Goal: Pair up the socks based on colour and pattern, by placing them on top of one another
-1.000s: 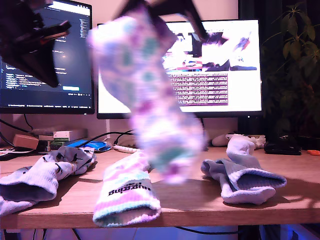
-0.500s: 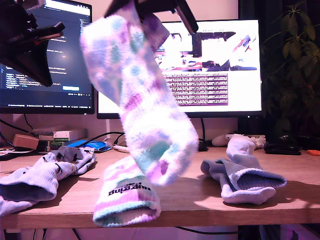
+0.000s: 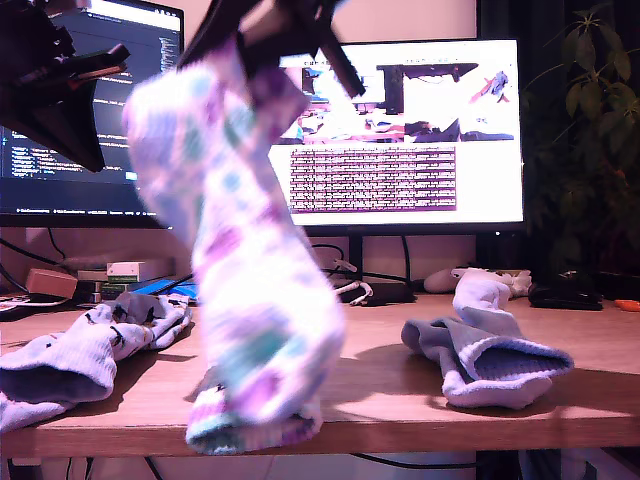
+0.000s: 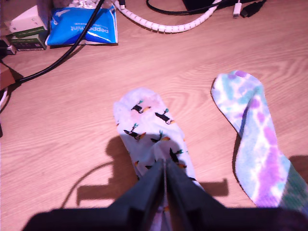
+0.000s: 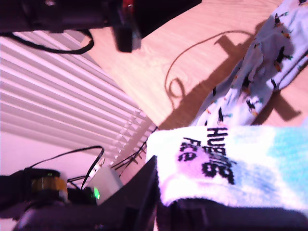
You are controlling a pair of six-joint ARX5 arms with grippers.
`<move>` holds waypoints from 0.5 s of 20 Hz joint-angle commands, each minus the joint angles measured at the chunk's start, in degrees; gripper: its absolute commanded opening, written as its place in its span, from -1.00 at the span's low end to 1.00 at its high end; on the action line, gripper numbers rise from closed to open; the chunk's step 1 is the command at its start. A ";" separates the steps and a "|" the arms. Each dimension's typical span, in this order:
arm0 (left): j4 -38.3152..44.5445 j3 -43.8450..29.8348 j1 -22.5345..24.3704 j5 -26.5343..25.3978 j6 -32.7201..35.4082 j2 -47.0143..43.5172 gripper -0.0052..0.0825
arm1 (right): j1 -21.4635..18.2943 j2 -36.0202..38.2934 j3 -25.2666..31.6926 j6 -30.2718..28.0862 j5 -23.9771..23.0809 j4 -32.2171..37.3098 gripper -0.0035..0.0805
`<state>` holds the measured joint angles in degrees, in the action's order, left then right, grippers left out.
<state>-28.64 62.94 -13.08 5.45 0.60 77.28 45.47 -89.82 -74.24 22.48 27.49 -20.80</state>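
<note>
Exterior view showed my second gripper (image 3: 275,25) pinching a tie-dye sock (image 3: 245,260) by its lettered cuff, hanging lengthwise directly over its match (image 3: 255,428) at the desk's (image 3: 380,390) front edge. Only the first wrist view showed my first gripper (image 4: 165,168), jaws pressed together, above a figured sock (image 4: 151,127).

Tie-dye sock (image 3: 235,250) hangs lengthwise mid-frame in exterior view, blurred, lettered cuff up. Second tie-dye sock (image 3: 255,425) flat beneath it. Figured lavender sock (image 3: 95,345) lower left; plain pale socks (image 3: 485,355) crumpled lower right.
</note>
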 commanded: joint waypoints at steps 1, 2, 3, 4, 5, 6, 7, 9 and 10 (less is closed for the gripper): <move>0.28 -0.52 0.24 0.02 0.48 -0.59 -0.93 | 0.48 -0.42 0.22 -0.07 -0.61 1.90 -0.94; 0.13 -0.52 0.24 0.02 0.48 -0.59 -0.93 | 0.48 -0.96 0.22 -0.61 -1.46 2.12 -0.94; -0.04 -0.52 0.24 0.02 0.48 -0.59 -0.93 | 0.48 -1.66 0.22 -1.53 -2.01 2.14 -0.94; -0.15 -0.52 0.24 0.02 0.46 -0.59 -0.93 | 0.48 -2.67 0.22 -1.86 -2.67 2.29 -0.94; -0.26 -0.52 0.24 0.02 0.46 -0.59 -0.93 | 0.48 -3.54 0.22 -1.95 -2.84 2.64 -0.94; -0.42 -0.52 0.24 0.02 0.48 -0.59 -0.93 | 0.48 -4.66 0.22 -1.97 -2.86 3.45 -0.94; -0.50 -0.52 0.24 0.02 0.48 -0.59 -0.93 | 0.48 -5.53 0.22 -2.86 -3.17 4.28 -0.94; -0.94 -0.52 0.24 0.02 0.48 -0.59 -0.93 | 0.46 -6.95 0.22 -5.51 -4.94 5.84 -0.94; -1.33 -0.52 0.24 0.02 0.50 -0.59 -0.93 | 0.24 -7.34 0.22 -7.39 -6.14 6.32 -0.94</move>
<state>-29.98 62.94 -12.97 5.45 0.60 77.28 45.47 -97.60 -74.24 16.60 21.78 -15.53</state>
